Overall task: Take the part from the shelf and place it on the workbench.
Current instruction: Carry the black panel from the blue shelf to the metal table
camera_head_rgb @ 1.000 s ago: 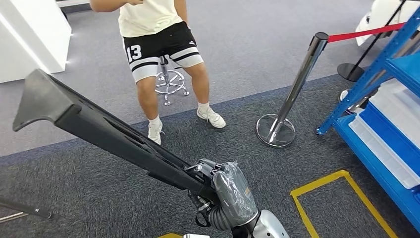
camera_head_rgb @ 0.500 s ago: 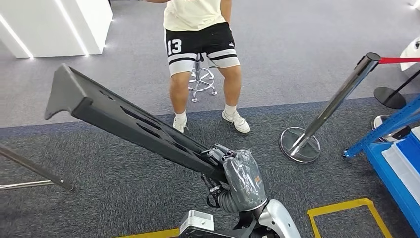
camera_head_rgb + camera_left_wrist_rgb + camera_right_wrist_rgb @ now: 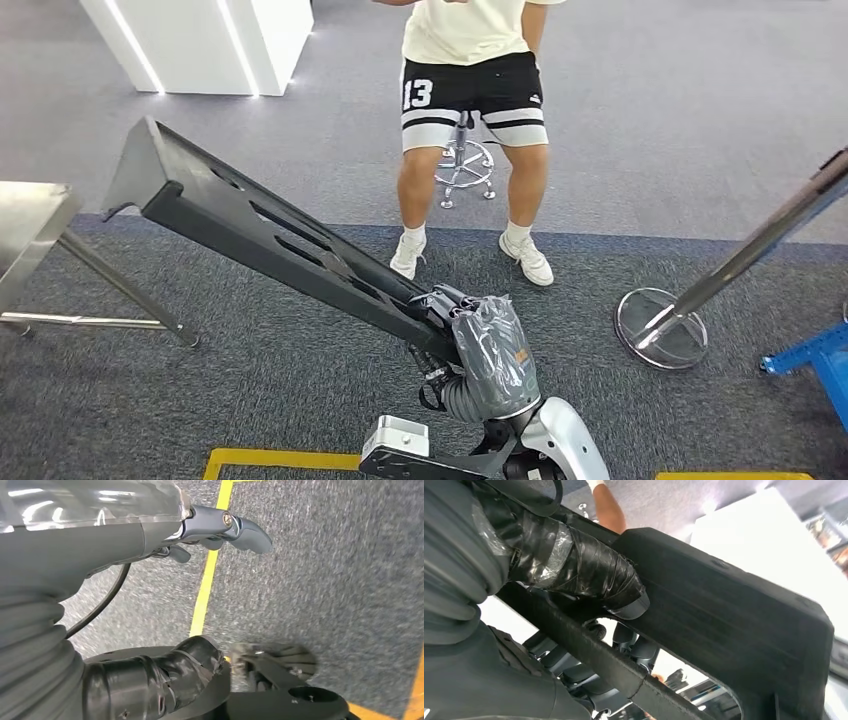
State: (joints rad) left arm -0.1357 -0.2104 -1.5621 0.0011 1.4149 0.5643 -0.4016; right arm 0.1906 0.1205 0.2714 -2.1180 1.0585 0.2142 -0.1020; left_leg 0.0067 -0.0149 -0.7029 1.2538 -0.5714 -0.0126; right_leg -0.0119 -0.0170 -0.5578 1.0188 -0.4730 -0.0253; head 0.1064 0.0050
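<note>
Part point(image 3: 270, 245), a long black slotted beam, sits clamped in the right hand point(image 3: 470, 350), which wraps its near end; from the hand it reaches up and away, its far flared tip high over the carpet. In the right wrist view the taped thumb point(image 3: 589, 577) lies across the flat face while darker fingers point(image 3: 634, 647) curl under a rib, so the grasp is a full closed wrap on the part. It looks like rigid moulded plastic or metal: stiff, not fragile, matte rather than slick, but long enough that holding it at one end puts a strong lever load on the wrist, so it may droop or twist if swung fast. A hold nearer mid-length, on the ribbed slots, would likely balance better. The left hand point(image 3: 220, 527) hangs over the carpet with fingers loosely apart and nothing in them. A steel bench point(image 3: 30, 235) stands beyond the part's far tip, off to the hand's left; a person point(image 3: 470, 90) stands just ahead, near the sweep of the beam.
</note>
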